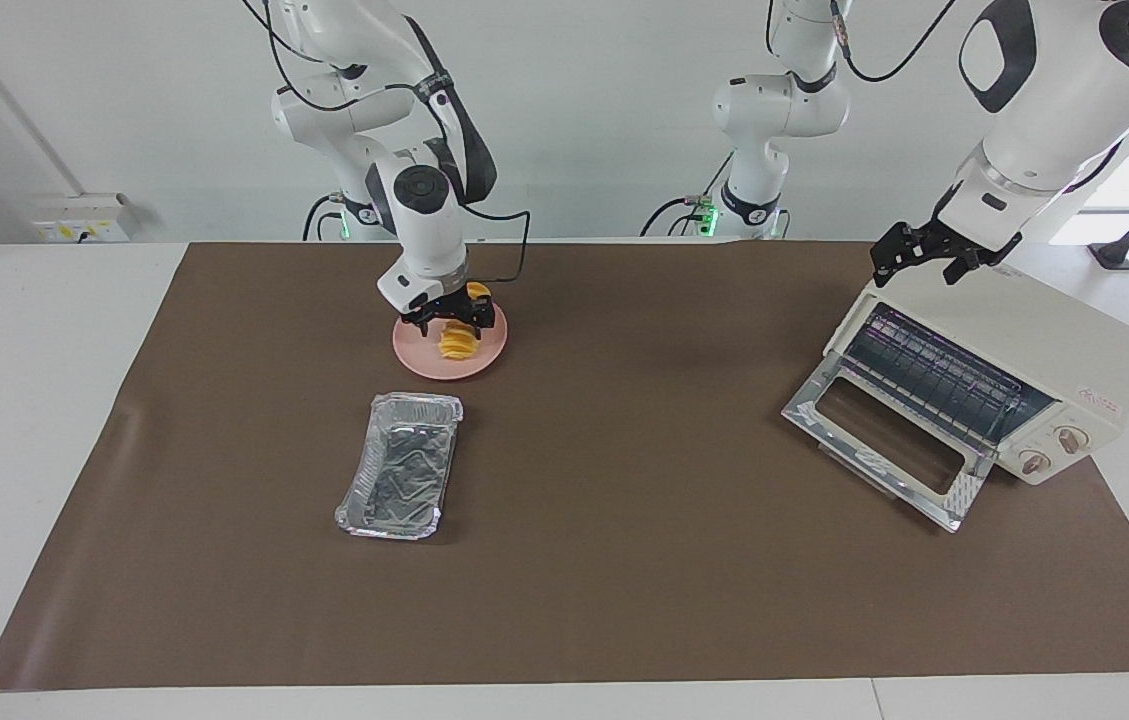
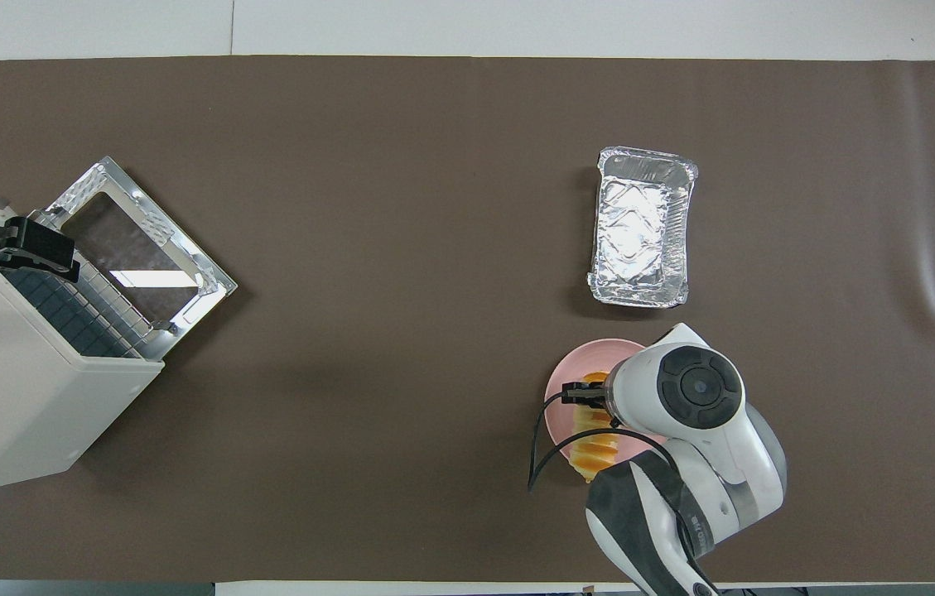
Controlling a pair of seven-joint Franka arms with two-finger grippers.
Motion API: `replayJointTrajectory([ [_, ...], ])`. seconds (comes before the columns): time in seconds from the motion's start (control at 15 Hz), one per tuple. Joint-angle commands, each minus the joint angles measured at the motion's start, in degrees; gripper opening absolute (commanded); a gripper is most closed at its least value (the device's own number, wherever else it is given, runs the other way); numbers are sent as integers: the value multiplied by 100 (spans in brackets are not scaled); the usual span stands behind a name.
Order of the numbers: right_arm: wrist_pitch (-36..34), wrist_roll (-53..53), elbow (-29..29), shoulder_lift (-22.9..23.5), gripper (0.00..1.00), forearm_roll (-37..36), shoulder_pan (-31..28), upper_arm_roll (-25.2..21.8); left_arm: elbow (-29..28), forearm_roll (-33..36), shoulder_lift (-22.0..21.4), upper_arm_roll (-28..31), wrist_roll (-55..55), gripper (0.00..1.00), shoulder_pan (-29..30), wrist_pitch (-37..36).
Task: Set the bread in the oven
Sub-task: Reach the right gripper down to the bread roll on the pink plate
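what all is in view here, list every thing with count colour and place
small ridged yellow-orange bread loaf: one, on the pink plate, under the right gripper
round pink plate: one, toward the right arm's end, nearer the robots than the foil tray
crinkled silver foil tray: one, nothing in it, beside the plate
cream-white boxy toaster oven: one, toward the left arm's end, glass door dropped open, wire rack showing
brown table mat: one, under everything
right gripper: black, down at the bread on the plate
left gripper: black, over the oven's top edge
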Motion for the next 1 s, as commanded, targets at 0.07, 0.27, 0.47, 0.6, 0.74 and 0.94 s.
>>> replayJointTrajectory([
  [0.07, 249, -178, -88, 31, 84, 237, -13, 11, -161, 33, -160, -17, 80, 100, 53, 17],
  [0.27, 451, -134, -124, 40, 22, 246, 171, 11, -161, 33, -160, -17, 80, 100, 53, 17],
  [0.47, 566, -29, -115, 101, 0, 246, 189, 11, -161, 33, -160, -17, 80, 100, 53, 17],
  [0.6, 557, -29, -97, 119, 0, 246, 181, 11, -161, 33, -160, -17, 80, 100, 53, 17],
  [0.74, 496, -212, -10, 154, 0, 255, 84, 2, -161, 33, -169, -17, 80, 100, 53, 17],
  [0.94, -440, -266, 673, 215, 0, 264, 75, -6, -161, 33, -169, -17, 80, 100, 53, 17],
])
